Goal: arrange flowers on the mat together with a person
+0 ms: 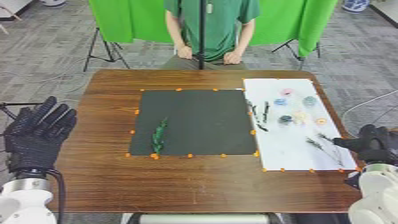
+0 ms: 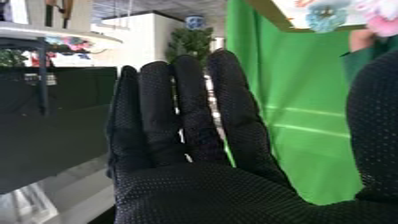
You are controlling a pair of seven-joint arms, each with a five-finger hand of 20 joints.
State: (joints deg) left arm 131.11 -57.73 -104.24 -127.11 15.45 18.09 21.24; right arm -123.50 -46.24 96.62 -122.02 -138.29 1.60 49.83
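Note:
In the head view the black mat (image 1: 197,120) lies mid-table, with a green leafy sprig (image 1: 159,136) on its left part. Right of it is a white sheet (image 1: 275,157) bearing dark sprigs (image 1: 258,114), thin dry stems (image 1: 325,149) and several small blooms, among them a pink one (image 1: 287,92) and a dark one (image 1: 285,119). My left hand (image 1: 39,132) is open off the table's left edge. My right hand (image 1: 371,143) is at the sheet's lower right edge; in the right wrist view the right hand (image 2: 209,187) has straight fingers and holds nothing. Pale blue (image 2: 328,17) and pink flowers (image 2: 384,22) appear beyond the thumb.
Orange markers dot the borders of the mat and sheet. Behind the table's far edge (image 1: 169,74) a person sits with both hands low, touching no flowers. A thin dark pole rises at the far edge's middle, with green cloth (image 1: 131,22) behind.

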